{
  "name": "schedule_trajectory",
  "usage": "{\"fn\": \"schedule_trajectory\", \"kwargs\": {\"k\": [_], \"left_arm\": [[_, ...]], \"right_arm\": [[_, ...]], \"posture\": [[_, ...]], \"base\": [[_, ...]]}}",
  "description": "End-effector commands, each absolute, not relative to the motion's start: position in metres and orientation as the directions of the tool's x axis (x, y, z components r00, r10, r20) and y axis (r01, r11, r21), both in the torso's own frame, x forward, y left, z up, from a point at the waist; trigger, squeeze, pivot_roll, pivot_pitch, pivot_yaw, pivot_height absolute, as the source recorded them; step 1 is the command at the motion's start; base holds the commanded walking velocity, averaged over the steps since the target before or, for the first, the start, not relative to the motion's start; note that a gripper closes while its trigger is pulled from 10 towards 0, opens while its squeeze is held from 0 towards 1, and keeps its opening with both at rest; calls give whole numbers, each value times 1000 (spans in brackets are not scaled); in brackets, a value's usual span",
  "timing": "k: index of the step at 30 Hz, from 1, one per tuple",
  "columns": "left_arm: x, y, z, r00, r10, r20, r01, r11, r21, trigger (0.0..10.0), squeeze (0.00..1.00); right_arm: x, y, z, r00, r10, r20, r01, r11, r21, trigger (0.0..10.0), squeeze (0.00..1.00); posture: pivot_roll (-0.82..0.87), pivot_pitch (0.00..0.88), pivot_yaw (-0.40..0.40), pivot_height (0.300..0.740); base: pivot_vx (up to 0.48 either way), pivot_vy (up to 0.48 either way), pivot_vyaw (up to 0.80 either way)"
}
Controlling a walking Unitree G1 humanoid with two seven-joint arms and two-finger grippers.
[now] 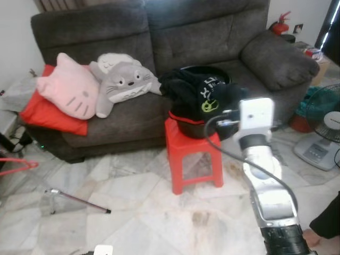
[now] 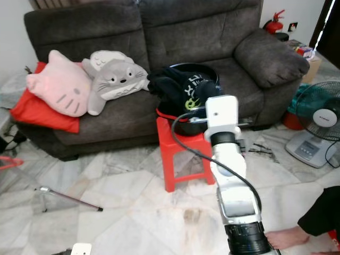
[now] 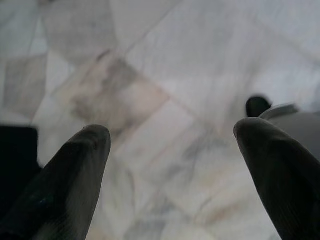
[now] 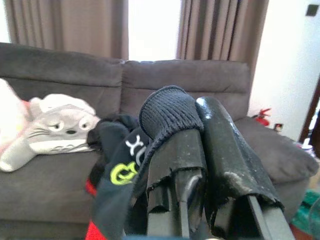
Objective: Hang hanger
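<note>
Right wrist view shows the right gripper (image 4: 200, 107) pinching a black garment (image 1: 199, 93) heaped in the basin (image 2: 186, 125) on the red stool (image 1: 194, 151); lift it straight up, while the red hanger (image 1: 18, 166) hangs on a metal stand far left, its long axis roughly sideways

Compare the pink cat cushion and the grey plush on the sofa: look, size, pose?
Colour: the pink cat cushion is plain pink; the grey plush is grey with a pale belly.
Size: the cushion looks broader and flatter, the plush rounder.
Pose: the cushion rests on a red pillow; the plush lies on the sofa seat against it.
Shared: both soft toys with drawn whiskers, touching each other.
</note>
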State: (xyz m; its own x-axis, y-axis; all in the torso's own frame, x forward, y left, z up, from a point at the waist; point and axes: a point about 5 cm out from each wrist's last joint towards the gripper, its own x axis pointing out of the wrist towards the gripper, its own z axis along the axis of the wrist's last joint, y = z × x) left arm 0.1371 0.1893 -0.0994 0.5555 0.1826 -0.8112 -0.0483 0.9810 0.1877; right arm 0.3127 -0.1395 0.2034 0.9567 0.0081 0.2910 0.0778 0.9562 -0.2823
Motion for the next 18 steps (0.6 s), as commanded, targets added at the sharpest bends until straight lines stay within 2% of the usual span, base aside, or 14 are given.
{"fn": "schedule_trajectory", "kwargs": {"k": [1,7,8,18], "left_arm": [[131,192,-102,532,188,-826,-49,980,191,10000,0],[129,195,-102,525,193,-829,-53,980,194,10000,0],[127,201,-102,518,210,-829,-65,976,207,10000,0],[121,208,-103,501,225,-836,-61,972,226,10000,0]], "right_arm": [[311,-138,213,942,20,336,82,955,-285,10000,0],[311,-134,214,940,33,339,71,954,-290,10000,0],[310,-122,213,934,99,344,26,939,-342,10000,0],[308,-111,224,897,170,408,-14,933,-359,10000,0]], "posture": [[-302,0,185,740],[-297,0,182,740],[-285,0,185,740],[-278,0,198,740]], "base": [[-337,0,0],[-345,0,0],[-251,0,0],[0,0,0]]}}
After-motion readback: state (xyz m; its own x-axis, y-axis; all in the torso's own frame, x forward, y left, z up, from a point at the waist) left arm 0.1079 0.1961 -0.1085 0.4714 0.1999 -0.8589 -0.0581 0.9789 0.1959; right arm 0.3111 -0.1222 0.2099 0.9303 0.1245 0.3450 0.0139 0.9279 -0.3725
